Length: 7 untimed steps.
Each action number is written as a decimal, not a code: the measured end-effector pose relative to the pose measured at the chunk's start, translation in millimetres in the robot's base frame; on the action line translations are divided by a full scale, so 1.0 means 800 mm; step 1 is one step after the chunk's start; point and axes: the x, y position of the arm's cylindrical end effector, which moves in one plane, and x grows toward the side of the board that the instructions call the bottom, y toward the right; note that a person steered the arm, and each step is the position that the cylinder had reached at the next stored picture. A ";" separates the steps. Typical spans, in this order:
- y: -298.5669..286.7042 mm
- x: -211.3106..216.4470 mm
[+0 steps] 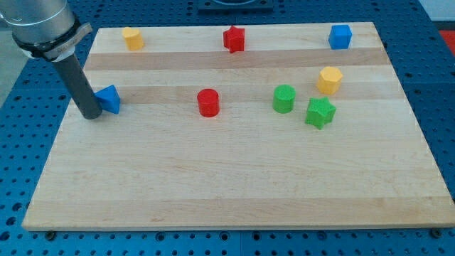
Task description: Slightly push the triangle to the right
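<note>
Pale matt wooden board (pixel 234 185), dark matt rod (pixel 82 89).

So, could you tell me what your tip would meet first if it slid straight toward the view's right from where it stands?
My tip sits just left of the blue triangle block, seemingly touching it, so it would meet that first.

My tip (pixel 92 116) touching blue triangle (pixel 109 98), its left side.
</note>
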 end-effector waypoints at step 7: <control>0.005 -0.029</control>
